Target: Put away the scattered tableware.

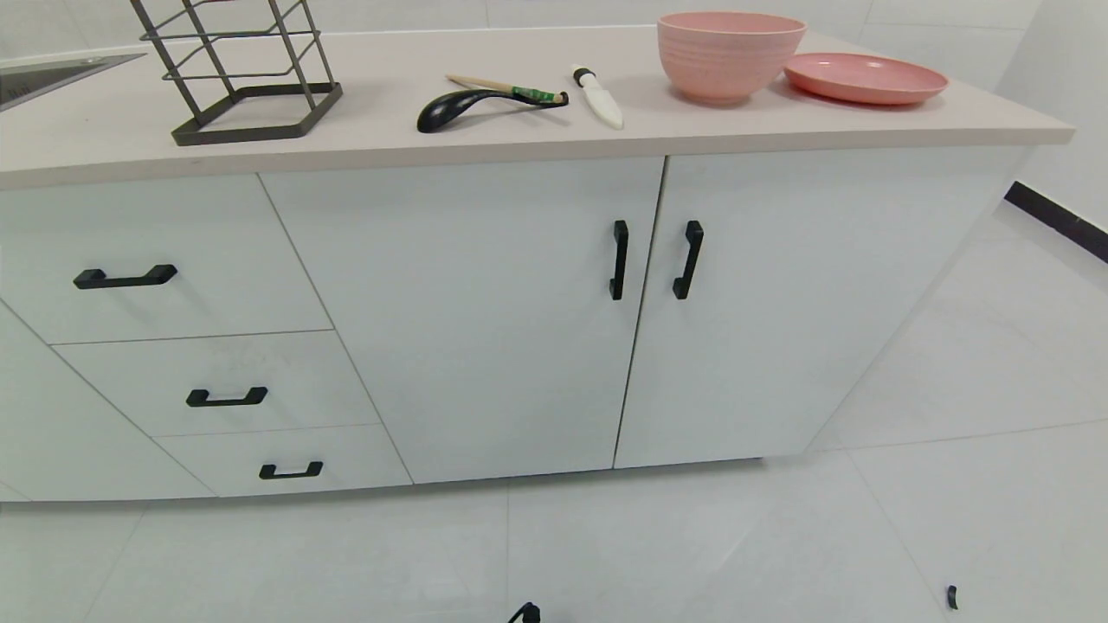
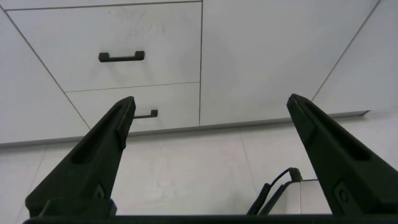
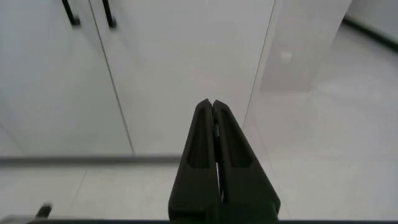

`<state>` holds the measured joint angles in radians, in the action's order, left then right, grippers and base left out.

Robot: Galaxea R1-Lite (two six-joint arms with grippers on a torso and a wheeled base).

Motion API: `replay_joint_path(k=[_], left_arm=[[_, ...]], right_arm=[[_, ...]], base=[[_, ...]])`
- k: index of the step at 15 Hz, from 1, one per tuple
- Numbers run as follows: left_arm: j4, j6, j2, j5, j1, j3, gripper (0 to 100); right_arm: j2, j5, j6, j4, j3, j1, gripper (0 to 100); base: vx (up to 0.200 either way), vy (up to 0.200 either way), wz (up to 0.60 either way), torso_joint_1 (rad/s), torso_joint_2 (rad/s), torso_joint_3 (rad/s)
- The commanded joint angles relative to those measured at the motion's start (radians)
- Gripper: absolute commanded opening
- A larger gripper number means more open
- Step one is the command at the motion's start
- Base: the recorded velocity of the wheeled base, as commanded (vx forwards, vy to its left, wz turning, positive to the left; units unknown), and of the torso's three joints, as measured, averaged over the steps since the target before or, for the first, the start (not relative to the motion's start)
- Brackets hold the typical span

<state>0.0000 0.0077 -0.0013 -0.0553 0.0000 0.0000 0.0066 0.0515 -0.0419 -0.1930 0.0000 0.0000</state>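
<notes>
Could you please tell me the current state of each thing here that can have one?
Left claw: open, holding nothing.
Right claw: shut, holding nothing.
Cabinet doors: both shut.
Drawers: all three shut.
Pink bowl: upright.
Pink plate: lying flat, right side up.

White cabinet (image 1: 467, 320), pale tiled floor (image 1: 692, 545)

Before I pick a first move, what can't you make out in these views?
Head view: the rack is cut off by the upper edge.
Head view: the shut doors and drawers hide whatever is inside.
Head view: the bowl hides most of its own inside and part of the plate.
Left wrist view: a finger of the left gripper covers part of a drawer handle.
</notes>
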Motion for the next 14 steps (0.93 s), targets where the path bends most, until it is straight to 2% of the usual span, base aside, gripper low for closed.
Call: replay_joint_path(k=[1, 2, 3, 4, 5, 6, 8, 9, 11, 14], left_arm=[[0.000, 0.000, 0.001, 0.000, 0.000, 0.000, 100], [0.000, 0.000, 0.001, 0.000, 0.000, 0.000, 100], [0.000, 0.000, 0.001, 0.000, 0.000, 0.000, 100], [0.000, 0.000, 0.001, 0.000, 0.000, 0.000, 100], [0.000, 0.000, 0.001, 0.000, 0.000, 0.000, 100], [0.000, 0.000, 0.001, 0.000, 0.000, 0.000, 100], [0.000, 0.000, 0.001, 0.000, 0.000, 0.000, 100], [0.000, 0.000, 0.001, 0.000, 0.000, 0.000, 100], [0.000, 0.000, 0.001, 0.000, 0.000, 0.000, 100], [0.000, 0.000, 0.001, 0.000, 0.000, 0.000, 100]], right_arm=[[0.001, 0.070, -0.035, -0.209, 0.000, 0.000, 0], [0.004, 0.186, -0.024, -0.246, -0.006, -0.002, 0], [0.039, 0.234, 0.000, -0.240, -0.020, 0.011, 0], [0.136, 0.237, 0.002, -0.241, -0.032, 0.046, 0], [0.170, 0.237, -0.001, -0.244, -0.043, 0.060, 100], [0.303, 0.245, -0.010, -0.247, -0.132, 0.095, 100], [0.428, 0.260, -0.015, -0.249, -0.216, 0.124, 100], [0.498, 0.284, -0.018, -0.250, -0.247, 0.172, 100], [0.645, 0.307, -0.078, -0.276, -0.253, 0.259, 100], [0.849, 0.413, -0.087, -0.319, -0.291, 0.299, 100]], base=[[0.000, 0.000, 0.00, 0.000, 0.00, 0.000], [0.000, 0.000, 0.00, 0.000, 0.00, 0.000], [0.000, 0.000, 0.00, 0.000, 0.00, 0.000], [0.000, 0.000, 0.00, 0.000, 0.00, 0.000], [0.000, 0.000, 0.00, 0.000, 0.00, 0.000], [0.000, 0.000, 0.00, 0.000, 0.00, 0.000], [0.000, 0.000, 0.00, 0.000, 0.00, 0.000], [0.000, 0.000, 0.00, 0.000, 0.00, 0.000], [0.000, 0.000, 0.00, 0.000, 0.00, 0.000], [0.000, 0.000, 0.00, 0.000, 0.00, 0.000]])
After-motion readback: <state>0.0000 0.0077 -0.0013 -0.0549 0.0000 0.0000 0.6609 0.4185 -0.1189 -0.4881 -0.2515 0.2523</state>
